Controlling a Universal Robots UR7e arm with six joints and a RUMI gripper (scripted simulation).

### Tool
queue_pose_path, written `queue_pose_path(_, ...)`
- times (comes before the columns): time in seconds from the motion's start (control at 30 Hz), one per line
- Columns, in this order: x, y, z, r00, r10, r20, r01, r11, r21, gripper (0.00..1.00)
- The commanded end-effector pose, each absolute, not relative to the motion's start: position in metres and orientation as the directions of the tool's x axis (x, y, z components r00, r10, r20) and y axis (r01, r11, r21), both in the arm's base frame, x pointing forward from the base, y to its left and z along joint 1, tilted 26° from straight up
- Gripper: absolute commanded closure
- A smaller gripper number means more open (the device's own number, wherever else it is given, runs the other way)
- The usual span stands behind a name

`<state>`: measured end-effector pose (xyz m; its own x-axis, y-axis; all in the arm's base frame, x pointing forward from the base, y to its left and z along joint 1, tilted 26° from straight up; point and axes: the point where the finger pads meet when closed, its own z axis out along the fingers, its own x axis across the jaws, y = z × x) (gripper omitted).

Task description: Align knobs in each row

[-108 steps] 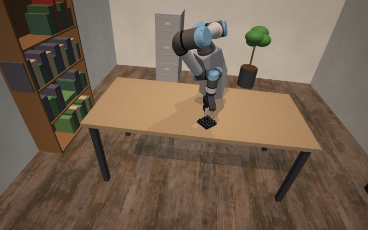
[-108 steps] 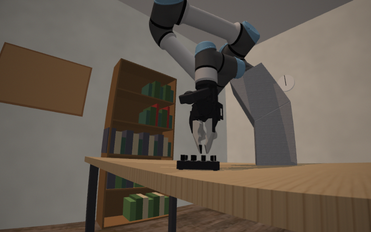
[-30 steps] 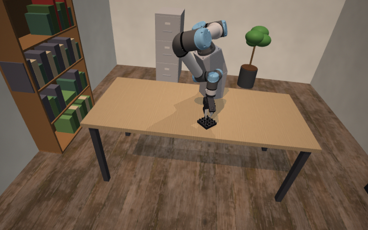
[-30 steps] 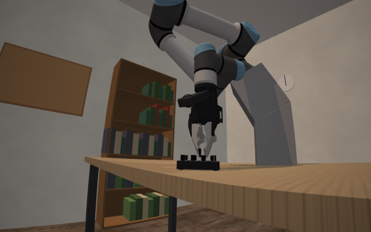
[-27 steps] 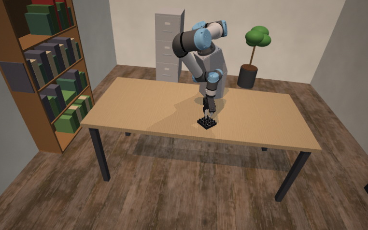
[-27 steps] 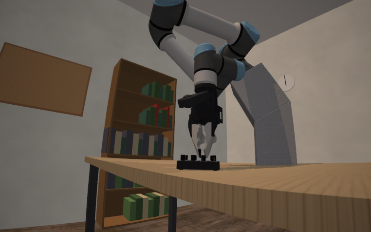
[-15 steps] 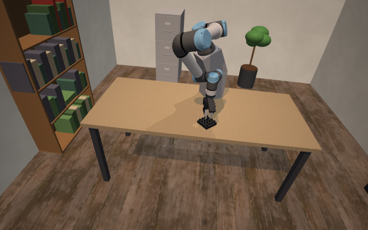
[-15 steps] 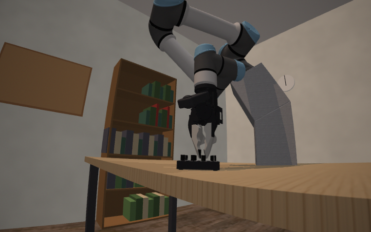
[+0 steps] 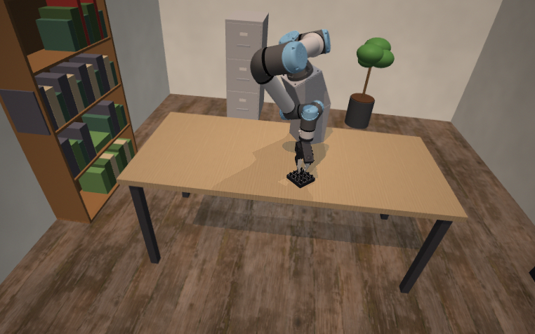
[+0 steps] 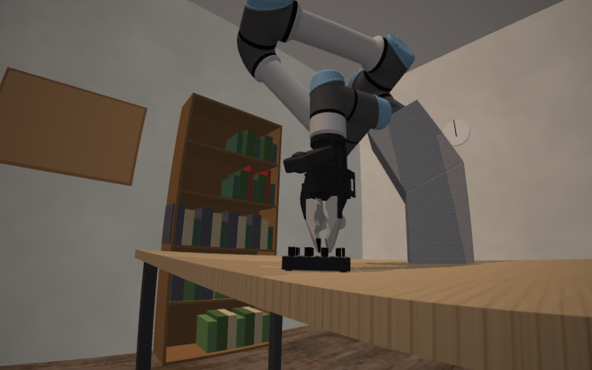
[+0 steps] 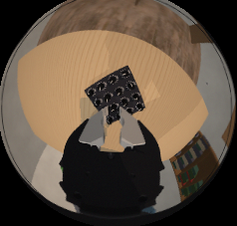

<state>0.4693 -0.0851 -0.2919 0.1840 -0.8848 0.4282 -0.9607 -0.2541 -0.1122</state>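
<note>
Position: the black knob box sits flat on the wooden counter, near one long edge, its knobs upward. In my wrist view the box is turned at a slant to the gripper, and the knobs stand in a grid.

Gripper: I have the gripper pointing down at the box, its tips low among the knobs. In the wrist view they are over the corner region closest to the gripper body, with part of the box covered by them. The fingers are nearly together, with a narrow gap between them. I see no firm pinch on a knob; whether a tip touches one, I cannot tell.

Knob readings: white markings ring the knobs, but the row letters and pointer directions are too small for me to read. I cannot tell which knob differs from its row.

Arm: my arm is folded at the elbow, reaching over the counter from the grey pedestal on the far side of the box.

Surroundings: a bookcase stands well apart from the box. The top view also shows a filing cabinet and a potted plant behind the counter.
</note>
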Motion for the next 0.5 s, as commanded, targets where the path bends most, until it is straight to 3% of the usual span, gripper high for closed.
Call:
queue_pose_path(0.0, 0.4697, -0.0849, -0.2915, 0.184, -0.885, 0.429, -0.96, -0.254, -0.113, 0.89)
queue_pose_path(0.33, 0.4697, -0.0849, -0.2915, 0.184, -0.885, 0.429, -0.96, -0.254, -0.113, 0.89)
queue_pose_path(0.37, 0.4697, -0.0849, -0.2915, 0.184, -0.885, 0.429, -0.96, -0.254, -0.113, 0.96)
queue_pose_path(0.47, 0.4697, -0.0849, -0.2915, 0.184, -0.885, 0.429, -0.96, -0.254, -0.113, 0.96)
